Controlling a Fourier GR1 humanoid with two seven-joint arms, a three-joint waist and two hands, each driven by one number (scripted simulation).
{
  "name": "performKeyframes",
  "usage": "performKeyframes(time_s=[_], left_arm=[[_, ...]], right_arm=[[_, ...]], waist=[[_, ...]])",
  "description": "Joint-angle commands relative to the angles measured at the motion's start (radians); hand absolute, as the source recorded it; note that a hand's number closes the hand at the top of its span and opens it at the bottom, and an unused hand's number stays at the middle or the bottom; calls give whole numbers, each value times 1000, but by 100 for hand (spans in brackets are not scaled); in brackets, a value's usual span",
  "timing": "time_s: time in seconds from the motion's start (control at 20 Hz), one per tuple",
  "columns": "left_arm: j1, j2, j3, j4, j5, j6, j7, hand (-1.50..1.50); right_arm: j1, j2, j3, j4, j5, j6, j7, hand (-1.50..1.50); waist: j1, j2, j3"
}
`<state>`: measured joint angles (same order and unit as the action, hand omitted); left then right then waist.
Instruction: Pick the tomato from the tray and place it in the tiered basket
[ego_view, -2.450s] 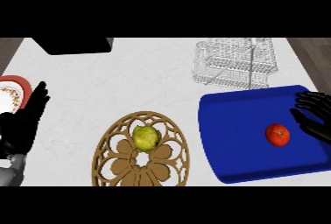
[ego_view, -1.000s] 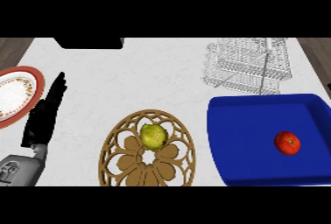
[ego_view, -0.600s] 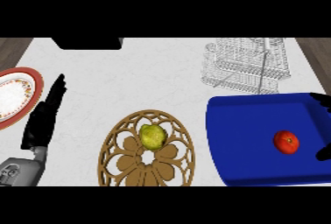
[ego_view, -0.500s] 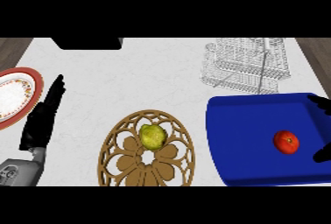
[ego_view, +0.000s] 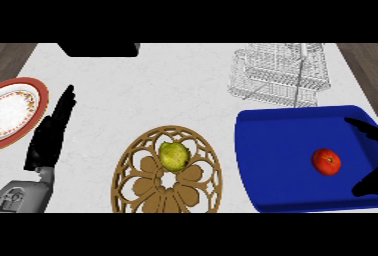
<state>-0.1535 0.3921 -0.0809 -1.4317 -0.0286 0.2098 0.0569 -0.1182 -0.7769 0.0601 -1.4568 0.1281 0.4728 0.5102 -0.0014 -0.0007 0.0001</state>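
A red tomato (ego_view: 326, 161) lies on the blue tray (ego_view: 280, 160) at the right of the head view. My right hand (ego_view: 366, 134) shows only partly at the right edge, over the tray: a finger reaches in above the tomato and a thumb tip (ego_view: 365, 187) sits below it, apart from the fruit. The white wire tiered basket (ego_view: 280, 75) stands behind the tray, at the upper right. My left hand (ego_view: 50, 136) rests open at the left, fingers pointing up.
A wooden openwork trivet (ego_view: 168, 172) holds a yellow-green fruit (ego_view: 173, 155) at the centre front. A red-rimmed plate (ego_view: 16, 111) lies at the left edge. A black box (ego_view: 100, 48) sits at the back.
My right hand has come in from the right edge over the tray, closing in around the tomato. The tomato and my left hand have stayed put.
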Motion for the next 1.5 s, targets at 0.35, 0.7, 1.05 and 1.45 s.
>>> performKeyframes(time_s=[0.35,0.7,1.05,1.45], left_arm=[[67,-52,41,-84,-54,-50,14,0],[-34,-89,98,26,-86,-62,6,0],[6,-80,114,-134,-103,-120,133,0],[39,-155,134,12,-164,-92,-82,0]], right_arm=[[28,100,-44,-25,201,13,-34,-150],[48,164,-68,-92,232,89,53,-150],[28,209,-114,-2,315,87,-21,-150],[-6,303,-84,114,420,54,-92,-150]], waist=[[4,0,0],[-2,1,0],[3,0,0],[1,1,0]])
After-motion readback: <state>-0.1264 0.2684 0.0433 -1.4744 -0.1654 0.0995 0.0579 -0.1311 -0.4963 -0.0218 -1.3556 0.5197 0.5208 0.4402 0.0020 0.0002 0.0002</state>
